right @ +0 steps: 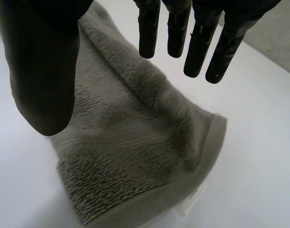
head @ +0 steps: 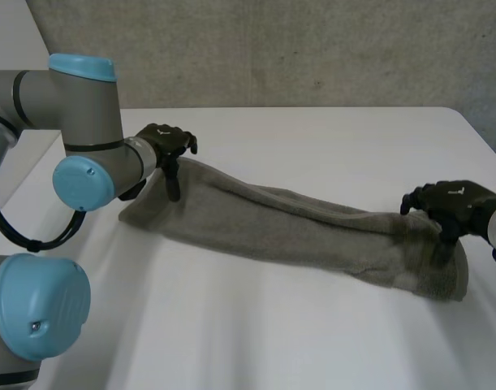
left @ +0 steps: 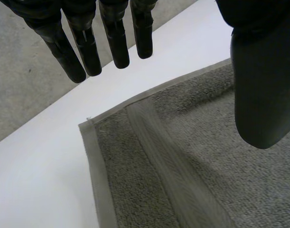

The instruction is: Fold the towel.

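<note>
The towel (head: 280,223) lies bunched along the worktop (head: 312,146). The left robot hand (head: 162,142) and right robot hand (head: 455,203) hover wide open at opposite ends, perhaps touching it.

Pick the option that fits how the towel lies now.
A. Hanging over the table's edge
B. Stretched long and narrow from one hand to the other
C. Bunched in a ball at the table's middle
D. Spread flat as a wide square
B: the grey towel lies as a long narrow band on the white table, one end at the left hand, the other at the right hand.
</note>
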Action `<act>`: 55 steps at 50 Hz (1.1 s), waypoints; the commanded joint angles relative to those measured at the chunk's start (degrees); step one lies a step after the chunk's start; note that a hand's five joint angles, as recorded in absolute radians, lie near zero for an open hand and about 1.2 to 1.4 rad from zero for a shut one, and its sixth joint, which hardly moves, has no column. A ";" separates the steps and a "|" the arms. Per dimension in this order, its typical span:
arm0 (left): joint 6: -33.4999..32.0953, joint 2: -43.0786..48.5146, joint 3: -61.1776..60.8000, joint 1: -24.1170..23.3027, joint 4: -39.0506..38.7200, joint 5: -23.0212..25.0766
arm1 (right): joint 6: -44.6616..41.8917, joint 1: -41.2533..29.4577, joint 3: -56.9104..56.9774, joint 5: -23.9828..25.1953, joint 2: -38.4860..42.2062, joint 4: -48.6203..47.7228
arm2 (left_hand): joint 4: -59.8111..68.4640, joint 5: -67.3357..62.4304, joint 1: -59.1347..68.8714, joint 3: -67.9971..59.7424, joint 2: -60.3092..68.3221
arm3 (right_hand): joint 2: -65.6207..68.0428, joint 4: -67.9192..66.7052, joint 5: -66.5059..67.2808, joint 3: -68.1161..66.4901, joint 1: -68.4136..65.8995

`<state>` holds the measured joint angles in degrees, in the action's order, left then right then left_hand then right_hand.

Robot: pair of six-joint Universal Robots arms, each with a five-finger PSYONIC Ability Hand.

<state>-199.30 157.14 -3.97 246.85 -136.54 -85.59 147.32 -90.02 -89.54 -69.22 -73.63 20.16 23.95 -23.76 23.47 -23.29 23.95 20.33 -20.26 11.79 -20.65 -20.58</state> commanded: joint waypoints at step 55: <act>5.15 -41.57 -73.02 -0.75 -37.04 4.03 | 0.51 0.99 -16.26 -1.88 -0.55 -16.09 | -2.80 12.61 -2.32 2.14 -2.80 | -1.84 1.77 -3.30 2.16 2.09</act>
<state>-194.76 115.44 -75.87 246.48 -172.71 -81.39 148.82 -90.32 -98.84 -70.68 -74.59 12.86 25.21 -24.44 25.27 -24.91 24.90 17.69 -17.84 6.58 -17.73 -18.11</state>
